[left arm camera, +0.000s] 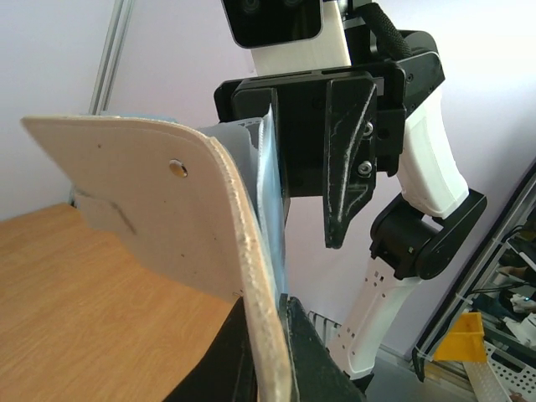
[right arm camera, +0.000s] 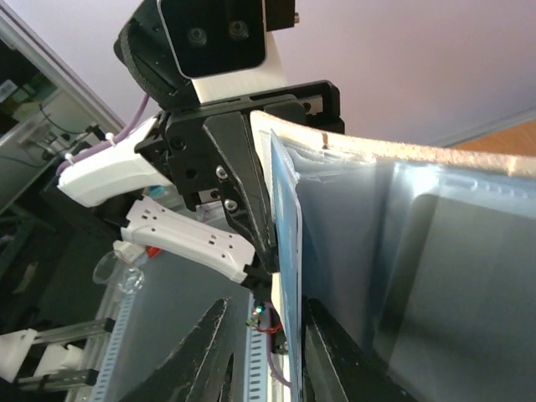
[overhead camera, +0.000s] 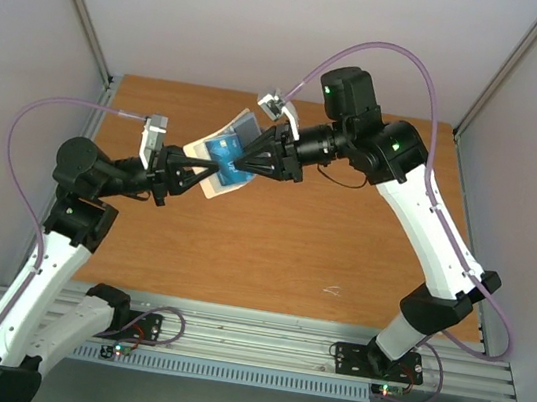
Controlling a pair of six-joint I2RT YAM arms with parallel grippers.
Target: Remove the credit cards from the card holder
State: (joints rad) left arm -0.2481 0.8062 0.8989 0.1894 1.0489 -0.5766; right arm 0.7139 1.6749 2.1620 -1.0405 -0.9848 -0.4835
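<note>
The card holder (overhead camera: 214,175) is held up off the table, open, its pale panels facing the right arm. My left gripper (overhead camera: 189,175) is shut on its lower edge; the left wrist view shows the beige outer panel (left arm camera: 151,209) pinched at my left gripper (left arm camera: 266,311). A blue credit card (overhead camera: 224,149) sticks out of a pocket. My right gripper (overhead camera: 242,164) is open around this card; in the right wrist view the card's edge (right arm camera: 283,243) stands within my right gripper (right arm camera: 266,303), against the right finger (right arm camera: 335,360). The grey-blue inner panels (right arm camera: 419,251) fill the right. The black and teal cards are hidden.
The wooden table (overhead camera: 292,245) lies below both arms, with pale walls on three sides. A metal rail (overhead camera: 257,346) with the arm bases runs along the near edge. A small mark (overhead camera: 333,291) shows on the table near the front.
</note>
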